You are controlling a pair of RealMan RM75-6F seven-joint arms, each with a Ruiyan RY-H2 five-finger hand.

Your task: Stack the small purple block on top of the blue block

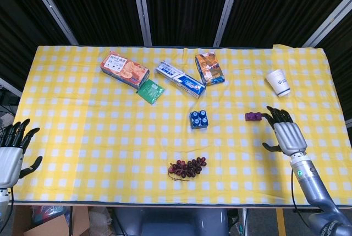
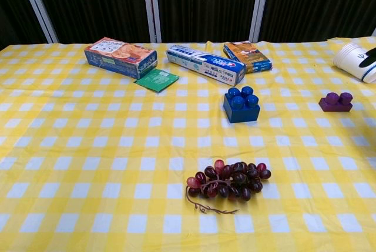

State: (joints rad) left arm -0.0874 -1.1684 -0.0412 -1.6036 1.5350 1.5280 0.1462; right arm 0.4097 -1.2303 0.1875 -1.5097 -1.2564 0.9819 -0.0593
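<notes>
The small purple block [image 1: 253,116] lies on the yellow checked cloth right of centre, also seen in the chest view [image 2: 336,101]. The blue block [image 1: 199,119] stands to its left, studs up [image 2: 241,104]. My right hand [image 1: 286,135] hovers just right of the purple block, open, fingers spread and pointing toward it, holding nothing. My left hand [image 1: 11,154] hangs open off the table's left front corner. Neither hand shows plainly in the chest view.
A bunch of grapes [image 1: 187,167] lies near the front edge. At the back are a biscuit box [image 1: 125,69], a green packet [image 1: 150,91], a toothpaste box [image 1: 180,79] and an orange box [image 1: 209,68]. A paper cup [image 1: 279,82] lies at the back right.
</notes>
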